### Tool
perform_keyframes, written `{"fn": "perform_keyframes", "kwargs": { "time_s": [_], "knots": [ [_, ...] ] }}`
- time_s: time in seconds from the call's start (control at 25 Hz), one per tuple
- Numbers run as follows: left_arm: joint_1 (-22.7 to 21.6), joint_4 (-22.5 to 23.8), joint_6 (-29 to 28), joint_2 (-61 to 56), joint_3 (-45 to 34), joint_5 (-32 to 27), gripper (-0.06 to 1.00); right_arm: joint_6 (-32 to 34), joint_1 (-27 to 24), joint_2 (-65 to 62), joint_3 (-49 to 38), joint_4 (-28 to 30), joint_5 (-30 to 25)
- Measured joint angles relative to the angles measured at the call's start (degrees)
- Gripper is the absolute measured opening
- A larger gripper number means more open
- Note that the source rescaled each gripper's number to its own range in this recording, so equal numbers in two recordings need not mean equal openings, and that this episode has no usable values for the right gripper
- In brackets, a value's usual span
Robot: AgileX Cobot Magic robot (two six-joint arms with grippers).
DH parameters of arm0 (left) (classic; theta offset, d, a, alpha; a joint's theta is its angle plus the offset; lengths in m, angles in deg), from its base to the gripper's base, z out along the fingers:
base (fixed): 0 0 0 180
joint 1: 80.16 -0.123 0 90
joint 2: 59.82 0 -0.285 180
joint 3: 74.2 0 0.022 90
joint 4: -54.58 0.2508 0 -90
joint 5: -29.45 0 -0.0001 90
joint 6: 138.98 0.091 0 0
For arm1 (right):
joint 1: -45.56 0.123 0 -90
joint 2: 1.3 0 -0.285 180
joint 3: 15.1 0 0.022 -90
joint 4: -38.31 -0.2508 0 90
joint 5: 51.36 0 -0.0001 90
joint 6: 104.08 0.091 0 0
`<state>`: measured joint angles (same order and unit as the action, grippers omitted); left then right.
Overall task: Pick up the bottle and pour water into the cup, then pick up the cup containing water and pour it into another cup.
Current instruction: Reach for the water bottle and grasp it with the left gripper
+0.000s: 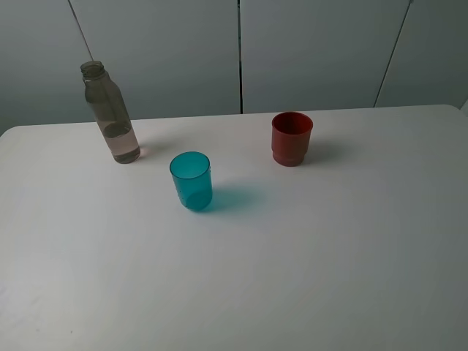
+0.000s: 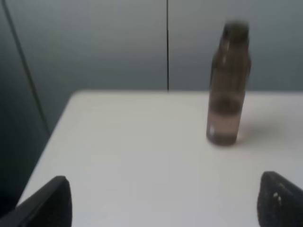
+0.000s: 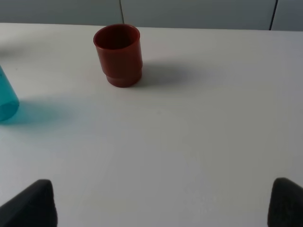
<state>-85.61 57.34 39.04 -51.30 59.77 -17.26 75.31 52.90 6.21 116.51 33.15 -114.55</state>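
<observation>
The bottle (image 1: 110,117) stands upright at the far left of the white table (image 1: 329,278), near its back edge. It is tall, clear and greyish, with a narrow threaded neck and no cap. It seems to hold some water in its lower part, though the close view of it is too blurred to fix the level. The teal cup (image 1: 191,180), a translucent tumbler with smooth, slightly tapered sides, stands upright with its mouth up, nearer the front and to the right of the bottle, apart from it. The red cup (image 1: 292,137), opaque with a stepped narrower base, stands upright farther right and farther back, well apart from the teal cup.
</observation>
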Motion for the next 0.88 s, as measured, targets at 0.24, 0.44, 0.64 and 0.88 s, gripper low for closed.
{"fn": "perform_keyframes", "kwargs": {
  "time_s": [0.24, 0.44, 0.64, 0.88],
  "knots": [
    [0.0, 3.6, 4.2, 13.1, 0.3, 18.0, 1.0, 0.0, 0.0, 0.0, 0.0, 0.0, 0.0],
    [0.0, 2.8, 5.0, 29.9, 0.3, 32.4, 1.0, 0.0, 0.0, 0.0, 0.0, 0.0, 0.0],
    [0.1, -1.6, 4.8, 45.6, 0.3, 46.7, 1.0, 0.0, 0.0, 0.0, 0.0, 0.0, 0.0],
    [0.3, -0.9, -0.3, 63.7, 0.3, 59.6, 1.0, 0.0, 0.0, 0.0, 0.0, 0.0, 0.0]
  ]
}}
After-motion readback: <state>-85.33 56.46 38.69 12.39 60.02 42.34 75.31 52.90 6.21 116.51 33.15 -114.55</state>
